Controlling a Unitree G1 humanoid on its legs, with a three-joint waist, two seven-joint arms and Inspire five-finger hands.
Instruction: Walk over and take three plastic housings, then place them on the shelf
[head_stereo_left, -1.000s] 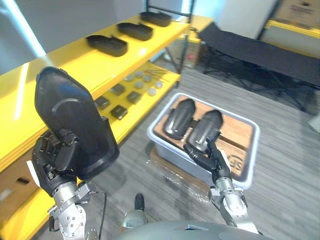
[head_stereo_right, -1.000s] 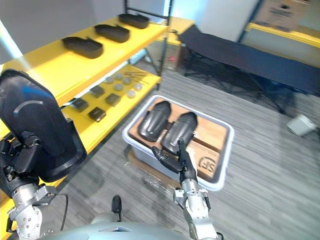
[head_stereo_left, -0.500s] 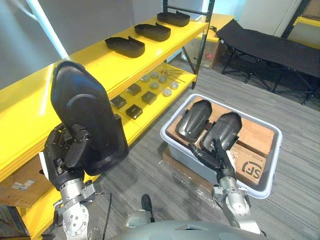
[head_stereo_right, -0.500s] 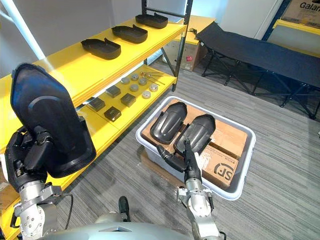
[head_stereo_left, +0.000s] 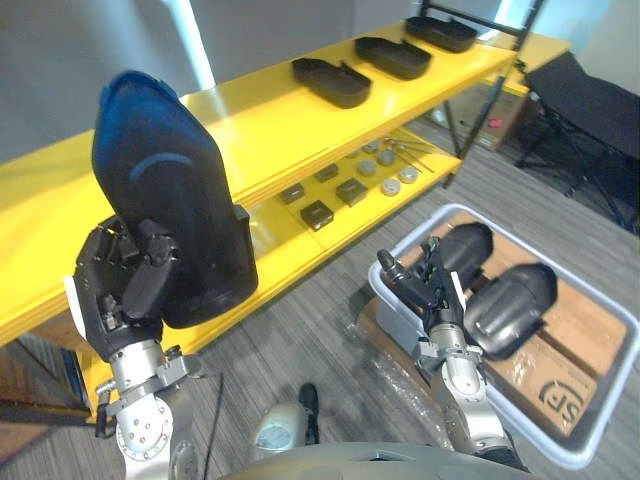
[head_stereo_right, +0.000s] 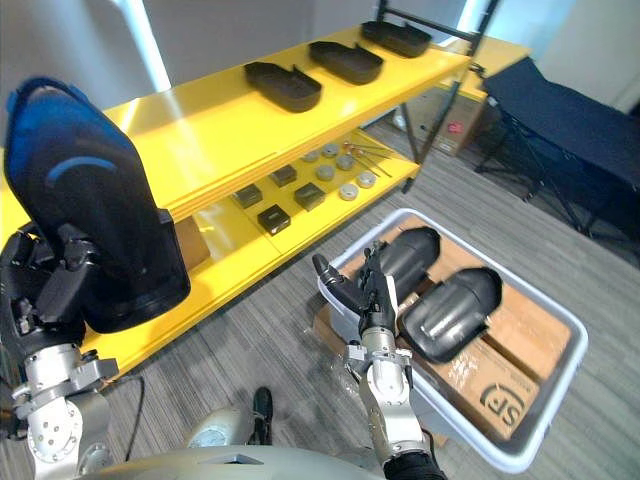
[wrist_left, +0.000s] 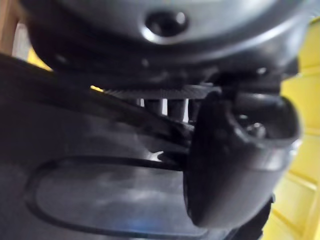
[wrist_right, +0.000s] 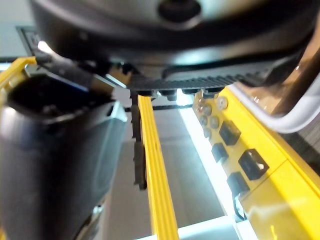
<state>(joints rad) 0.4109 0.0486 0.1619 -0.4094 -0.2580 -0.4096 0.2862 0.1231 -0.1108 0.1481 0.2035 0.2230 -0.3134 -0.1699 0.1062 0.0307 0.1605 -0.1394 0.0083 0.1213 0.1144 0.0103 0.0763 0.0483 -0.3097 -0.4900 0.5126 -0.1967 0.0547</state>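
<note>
My left hand (head_stereo_left: 125, 295) is shut on a large black plastic housing (head_stereo_left: 165, 205), holding it upright at the lower left in front of the yellow shelf (head_stereo_right: 225, 125). In the left wrist view the thumb (wrist_left: 240, 155) presses on the housing's dark shell (wrist_left: 100, 200). Three more housings (head_stereo_right: 283, 85) (head_stereo_right: 345, 60) (head_stereo_right: 397, 37) lie in a row on the top shelf board. Two others (head_stereo_right: 455, 310) (head_stereo_right: 410, 255) lie in a grey bin (head_stereo_right: 560, 400) on the floor at the right. My right hand (head_stereo_right: 365, 290) hangs open beside the bin's near corner, holding nothing.
Small dark blocks and round parts (head_stereo_right: 300, 190) lie on the lower shelf board. Cardboard boxes (head_stereo_left: 560, 370) line the bin under the housings. A black folding cot (head_stereo_left: 590, 90) stands at the far right. Grey plank flooring lies between the shelf and the bin.
The whole picture has swung towards the shelf, so the camera moved; the bin now sits lower right. The housing stays in my left hand, and my right hand stays open.
</note>
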